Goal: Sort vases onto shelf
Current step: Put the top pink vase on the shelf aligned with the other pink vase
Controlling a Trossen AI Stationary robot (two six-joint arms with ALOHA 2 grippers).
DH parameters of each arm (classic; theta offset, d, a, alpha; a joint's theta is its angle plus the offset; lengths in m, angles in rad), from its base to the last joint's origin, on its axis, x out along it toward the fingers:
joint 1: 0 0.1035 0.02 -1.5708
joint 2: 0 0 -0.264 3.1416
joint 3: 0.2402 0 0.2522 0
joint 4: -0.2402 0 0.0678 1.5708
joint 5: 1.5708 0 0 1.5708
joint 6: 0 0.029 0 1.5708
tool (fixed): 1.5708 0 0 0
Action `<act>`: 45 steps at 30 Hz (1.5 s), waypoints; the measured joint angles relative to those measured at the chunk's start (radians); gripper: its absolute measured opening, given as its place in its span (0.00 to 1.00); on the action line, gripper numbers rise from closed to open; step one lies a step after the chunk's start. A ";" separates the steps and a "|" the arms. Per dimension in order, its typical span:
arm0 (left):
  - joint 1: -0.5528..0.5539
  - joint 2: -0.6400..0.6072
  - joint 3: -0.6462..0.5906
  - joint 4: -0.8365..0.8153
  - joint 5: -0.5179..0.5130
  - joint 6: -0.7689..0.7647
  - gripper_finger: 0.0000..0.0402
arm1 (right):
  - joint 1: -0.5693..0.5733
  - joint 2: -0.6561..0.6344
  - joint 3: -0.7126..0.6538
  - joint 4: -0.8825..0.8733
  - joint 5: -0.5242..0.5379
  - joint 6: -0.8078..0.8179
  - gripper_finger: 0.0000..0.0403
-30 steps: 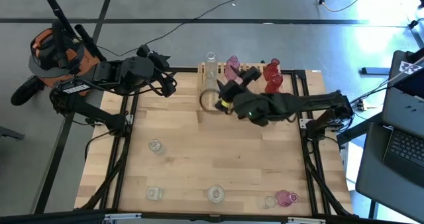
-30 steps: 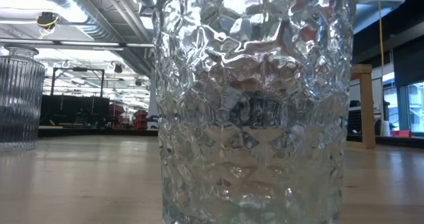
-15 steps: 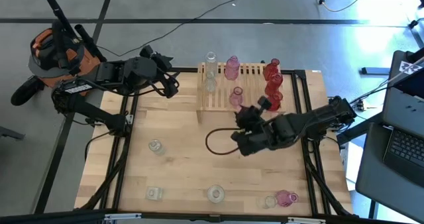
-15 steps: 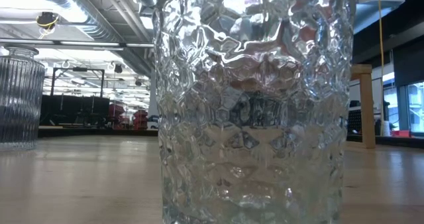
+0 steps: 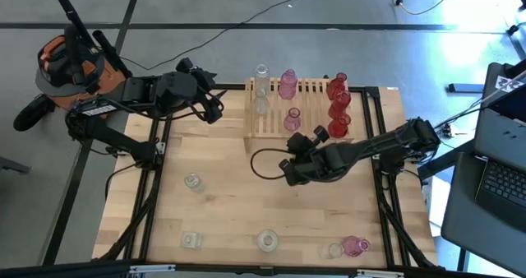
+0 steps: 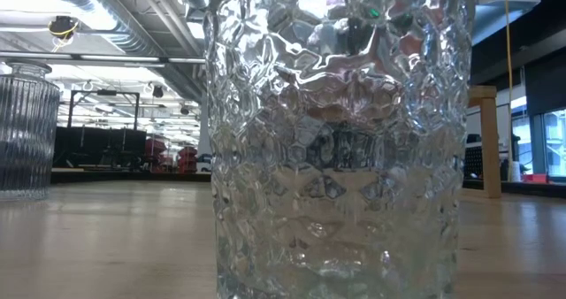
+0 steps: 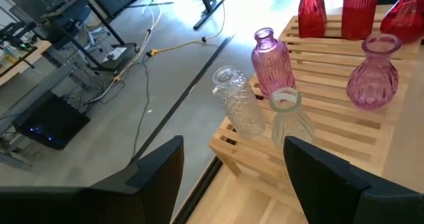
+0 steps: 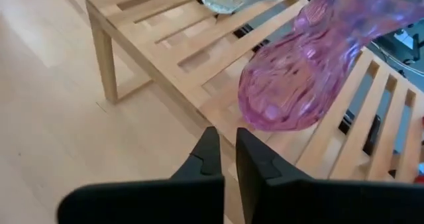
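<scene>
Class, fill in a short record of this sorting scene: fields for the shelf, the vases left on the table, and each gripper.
shelf: far side of table; clear, pink and red vases on it
vases left: four clear vases, pink vase
left gripper: open, at table's far left corner, empty
right gripper: shut, empty, just in front of the shelf

Around the work table

A plank table (image 5: 238,187) stands on grey floor (image 5: 205,6); a cable (image 5: 246,19) trails across it, an orange-and-black bag (image 5: 62,64) sits left, a laptop (image 5: 501,187) right.
</scene>
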 joint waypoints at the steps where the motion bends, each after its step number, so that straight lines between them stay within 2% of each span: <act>1: 0.000 0.000 0.000 0.000 0.000 0.000 0.62 | -0.006 0.000 -0.007 0.003 -0.002 0.001 0.01; 11: 0.000 0.000 0.000 -0.001 0.000 0.024 0.62 | -0.086 0.000 -0.019 -0.043 -0.038 -0.013 0.00; 23: 0.000 0.000 0.000 -0.001 -0.004 0.018 0.62 | -0.169 0.000 -0.019 0.026 -0.085 -0.189 0.00; 39: 0.000 0.000 0.000 -0.001 -0.005 0.016 0.62 | -0.215 0.000 -0.019 0.027 -0.060 -0.211 0.00; 45: 0.000 0.000 0.000 -0.006 -0.005 0.015 0.62 | -0.218 0.000 -0.019 0.026 -0.122 -0.202 0.00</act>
